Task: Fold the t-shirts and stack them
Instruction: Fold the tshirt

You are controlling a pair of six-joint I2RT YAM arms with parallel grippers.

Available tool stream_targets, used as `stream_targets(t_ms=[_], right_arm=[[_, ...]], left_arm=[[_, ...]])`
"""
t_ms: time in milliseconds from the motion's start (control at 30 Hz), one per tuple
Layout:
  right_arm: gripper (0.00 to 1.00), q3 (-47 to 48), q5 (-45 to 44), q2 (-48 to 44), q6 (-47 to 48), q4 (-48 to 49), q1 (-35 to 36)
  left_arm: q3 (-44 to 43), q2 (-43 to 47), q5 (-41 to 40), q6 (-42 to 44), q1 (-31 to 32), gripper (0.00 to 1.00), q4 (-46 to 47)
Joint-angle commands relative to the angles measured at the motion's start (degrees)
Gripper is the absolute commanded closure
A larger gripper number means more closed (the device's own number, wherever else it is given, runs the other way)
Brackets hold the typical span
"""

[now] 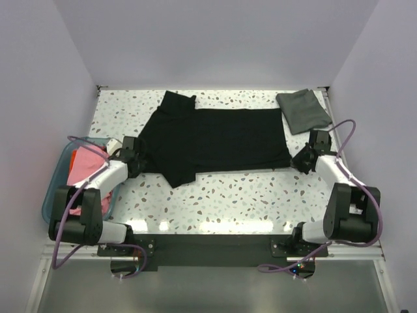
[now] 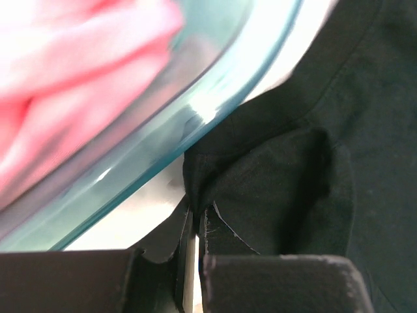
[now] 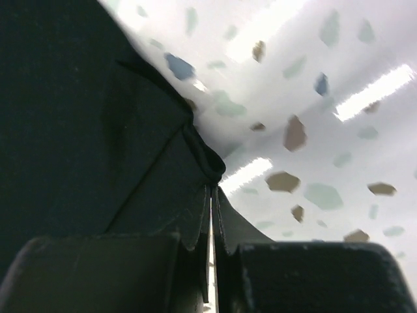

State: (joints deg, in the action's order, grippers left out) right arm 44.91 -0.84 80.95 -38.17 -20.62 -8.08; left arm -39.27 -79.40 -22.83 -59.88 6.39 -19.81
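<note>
A large black t-shirt lies spread across the middle of the speckled table, neck end to the left, one sleeve at the back and one at the front. My left gripper is shut on its near left shoulder edge. My right gripper is shut on its near right hem corner. A folded dark grey-green t-shirt lies at the back right. Pink and orange-red t-shirts lie bunched in the tub at the left.
A translucent teal plastic tub stands at the table's left edge, close beside my left gripper; its rim crosses the upper left of the left wrist view. White walls close the table at the back and both sides.
</note>
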Motion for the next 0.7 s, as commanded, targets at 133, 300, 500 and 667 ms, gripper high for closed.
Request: stream_targets(t_ms=[133,300,500,667], right_arm=[[1.0,-8.07,-0.3,-10.89,-0.06,-4.07,-4.49],[0.59,-10.19,0.49,-17.74,1.34,-6.36,-4.93],[0.31,-8.61,6.64,-22.23,9.41,-6.18,-1.96],[0.37,-4.92,-1.86,-22.33,9.88,-6.36,17.36]], left_arm=[[8.14,9.69,-3.63,-4.02,0.29,1.0,-4.36],[12.54,15.4,-0.21,-2.18,0.46,0.88,-2.69],[13.52,26.21,4.02,4.4,0.64,0.27,-2.07],[11.23,31.58,7.35,7.84,1.69,0.28,-2.87]])
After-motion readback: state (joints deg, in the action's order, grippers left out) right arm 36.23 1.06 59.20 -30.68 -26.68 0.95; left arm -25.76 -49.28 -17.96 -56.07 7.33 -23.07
